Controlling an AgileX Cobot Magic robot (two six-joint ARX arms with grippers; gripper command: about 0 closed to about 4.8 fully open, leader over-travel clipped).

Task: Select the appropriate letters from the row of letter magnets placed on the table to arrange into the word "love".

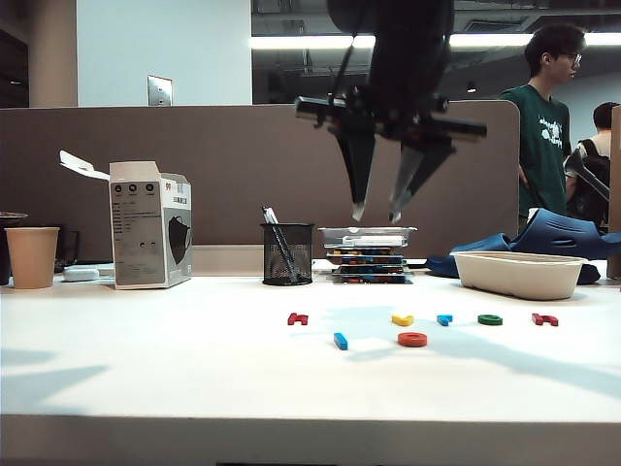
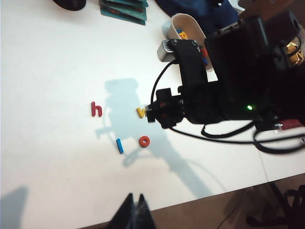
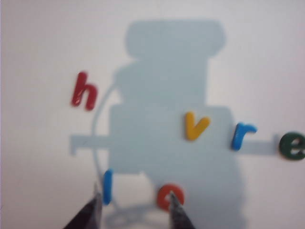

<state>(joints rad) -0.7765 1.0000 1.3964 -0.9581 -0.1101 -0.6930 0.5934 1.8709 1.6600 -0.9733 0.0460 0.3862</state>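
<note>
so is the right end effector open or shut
Open: right end effector hangs above the table, fingertips apart, nothing between them.

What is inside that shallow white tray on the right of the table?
From the side, the white tray shows only its wall. The left wrist view looks partly into it: a few small coloured pieces, blue, orange and red. The right arm covers the rest. Both grippers are elsewhere.
</note>
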